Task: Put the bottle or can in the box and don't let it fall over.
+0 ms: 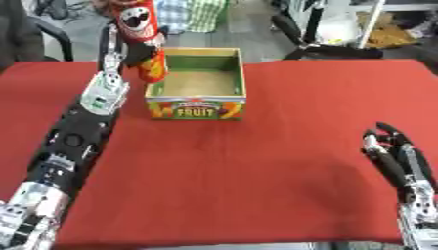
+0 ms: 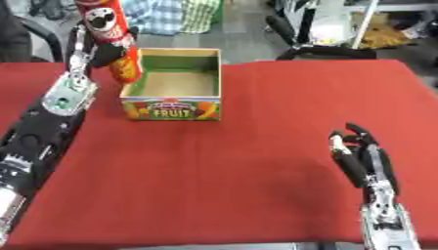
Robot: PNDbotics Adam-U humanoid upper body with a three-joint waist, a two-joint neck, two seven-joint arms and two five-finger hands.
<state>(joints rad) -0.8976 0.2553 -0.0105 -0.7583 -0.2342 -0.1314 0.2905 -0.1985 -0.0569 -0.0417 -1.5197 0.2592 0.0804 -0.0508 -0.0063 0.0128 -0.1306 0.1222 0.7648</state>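
At the left we see our left arm stretched forward along the red tabletop [image 1: 256,185], its left hand [image 1: 128,51] curled round a tall red crisp can [image 1: 141,36] with a cartoon face printed near its top. The can is held upright or nearly so, lifted clear of the cloth, its lower end just at the left wall of the box and partly in front of it; we cannot tell whether it touches that wall. Next to it, toward the middle and far part of the tabletop, stands the open cardboard box [image 1: 198,108], green inside with a plain brown floor, the word FRUIT and pictures of fruit on its near face. Nothing lies inside it that we can see. Well apart, at the lower right, our right hand [image 2: 363,161] rests near the tabletop's near edge, fingers up and relaxed, slightly bent, holding nothing.
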